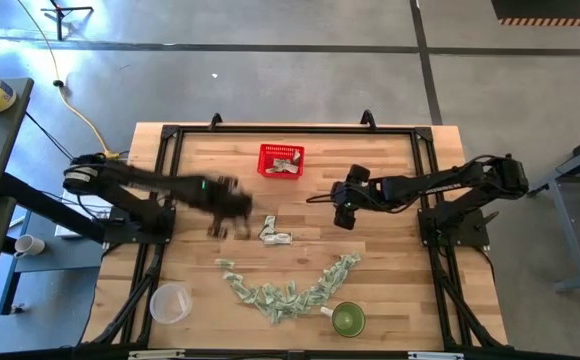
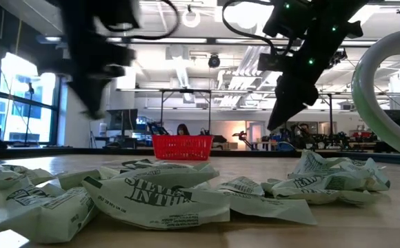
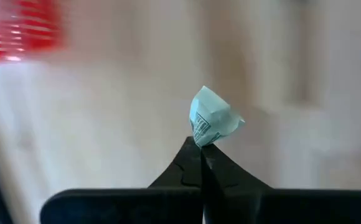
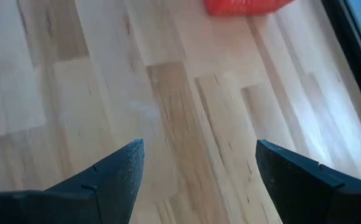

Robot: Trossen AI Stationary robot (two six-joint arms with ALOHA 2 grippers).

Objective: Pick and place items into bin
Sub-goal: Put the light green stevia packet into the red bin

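**One note pinched, basket up-frame**

One crumpled pale green-and-white paper piece (image 3: 213,123) sat clamped at the tips of my left gripper (image 1: 232,212), left of centre in the high view. The small red mesh basket (image 1: 281,160) stood near the upper middle, apart from it, a few pieces already inside. I judged the carry needed a firm pinch, releasing only once squarely above the rim. My right gripper (image 1: 345,215) hung right of centre, fingers spread, empty. Many pieces (image 1: 280,292) curved along the lower middle.

Overhead camera looking straight down, table-level camera facing the room, both sharing red basket (image 1: 281,160)
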